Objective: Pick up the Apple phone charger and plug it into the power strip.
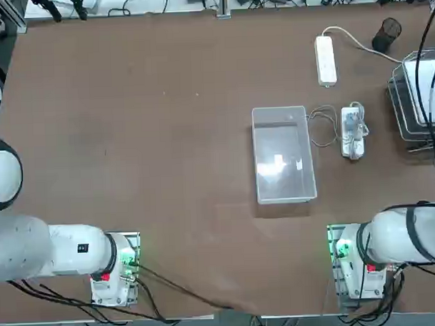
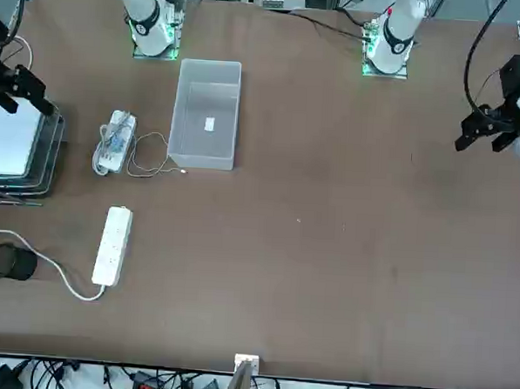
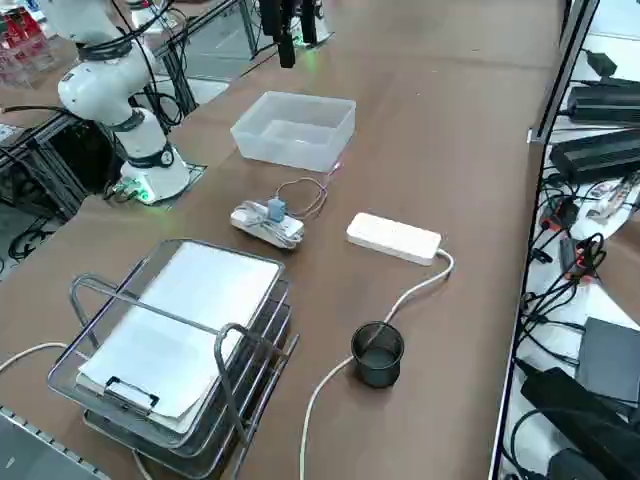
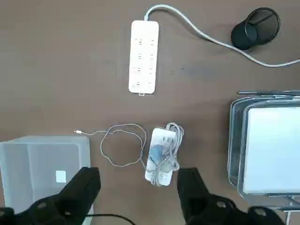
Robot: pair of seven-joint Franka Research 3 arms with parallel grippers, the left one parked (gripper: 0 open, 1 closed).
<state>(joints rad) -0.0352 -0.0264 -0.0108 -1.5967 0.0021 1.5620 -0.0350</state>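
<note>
- On the short strip (image 4: 166,140): charger (image 4: 156,153), thin wire (image 4: 123,165) looped beside
- Right gripper (image 4: 140,180): above table (image 4: 117,108), released, fingers wide apart, empty
- Charger lies ahead of the finger gap, nearly in line; power strip (image 4: 144,58) farther beyond, socket face up

power strip (image 1: 325,61): beyond short strip (image 1: 352,133) | bin (image 1: 283,157): left of short strip | mesh cup (image 1: 387,35): right of power strip
</note>
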